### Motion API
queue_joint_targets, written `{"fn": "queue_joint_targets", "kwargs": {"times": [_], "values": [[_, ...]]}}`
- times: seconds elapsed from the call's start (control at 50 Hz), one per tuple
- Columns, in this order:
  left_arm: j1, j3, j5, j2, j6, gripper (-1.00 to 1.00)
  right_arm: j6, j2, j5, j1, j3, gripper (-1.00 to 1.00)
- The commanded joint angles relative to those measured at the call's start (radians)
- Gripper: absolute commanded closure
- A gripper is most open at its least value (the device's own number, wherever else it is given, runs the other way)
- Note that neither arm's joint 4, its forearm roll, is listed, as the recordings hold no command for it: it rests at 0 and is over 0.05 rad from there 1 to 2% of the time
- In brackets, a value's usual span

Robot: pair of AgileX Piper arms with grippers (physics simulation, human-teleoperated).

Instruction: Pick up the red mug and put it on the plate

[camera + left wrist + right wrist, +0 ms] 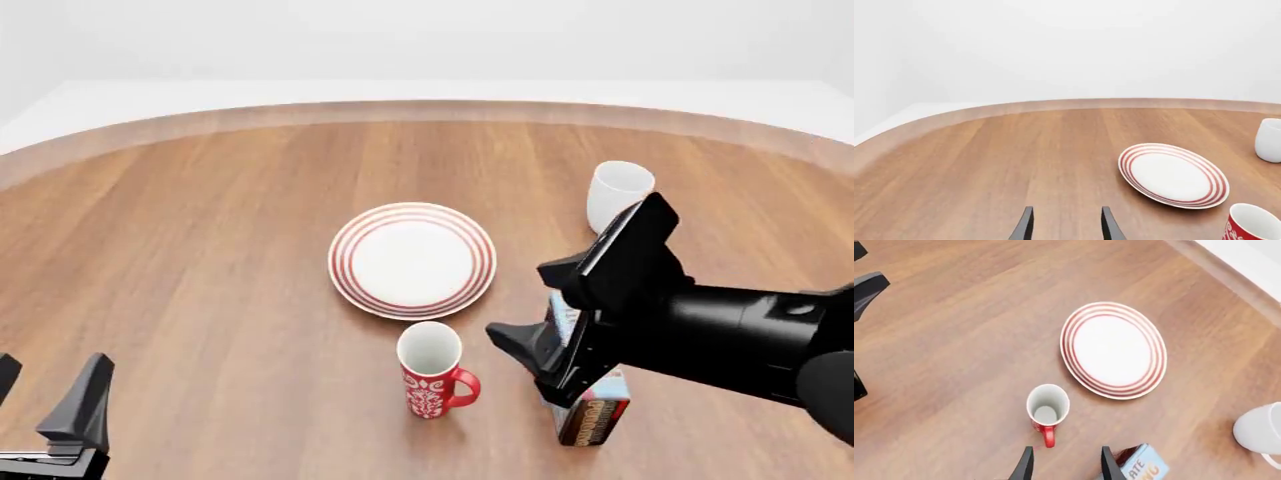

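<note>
1. Front view: the red mug (431, 372) stands upright on the wooden table (200, 260), white inside showing, loop handle turned toward 4 o'clock.
2. The plate (412, 260) lies flat just beyond it at 12 o'clock, close to the mug but apart from it, nothing on it.
3. The right gripper (527, 355) is over the table at the mug's 3 o'clock, a little raised, its black arm running off toward 4 o'clock. Its fingers are spread with a clear gap between them and nothing in that gap.
4. Right wrist view confirms it: both fingertips (1025, 465) stand parted, and the mug (1047, 407) sits just ahead of them, handle pointing back at the gripper (1066, 462), untouched.
5. A small printed box (589, 408) stands on the table under the right arm, at the mug's 4 o'clock; its corner (1137, 465) peeks in beside the fingers in the wrist view.
6. The white mug (618, 196) stands at the plate's 2 o'clock, well apart from the red one.
7. The left gripper (47, 420) sits low at 8 o'clock from the mug, well apart from everything. Its wrist view shows the fingers (1024, 227) parted and bare over open wood, the plate (1173, 175) ahead and the red mug's rim (1253, 225) at the frame's edge.
</note>
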Motion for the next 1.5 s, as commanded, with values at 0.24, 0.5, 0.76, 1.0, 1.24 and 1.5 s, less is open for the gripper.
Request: {"fn": "queue_joint_targets", "kwargs": {"times": [0.24,0.5,0.76,1.0,1.24,1.5], "values": [[0.0,0.0,0.0,0.0,0.0,-1.0,0.02,0.075,-0.083,0.01,0.049,-1.0],[0.0,0.0,0.0,0.0,0.0,-1.0,0.048,0.097,-0.119,0.009,0.089,-1.0],[0.0,0.0,0.0,0.0,0.0,-1.0,0.074,0.138,-0.154,0.025,0.1,-1.0],[0.0,0.0,0.0,0.0,0.0,-1.0,0.09,0.174,-0.183,0.032,0.107,-1.0],[0.0,0.0,0.0,0.0,0.0,-1.0,0.094,0.189,-0.201,0.016,0.118,-1.0],[0.0,0.0,0.0,0.0,0.0,-1.0,0.109,0.234,-0.237,0.006,0.122,-1.0]]}}
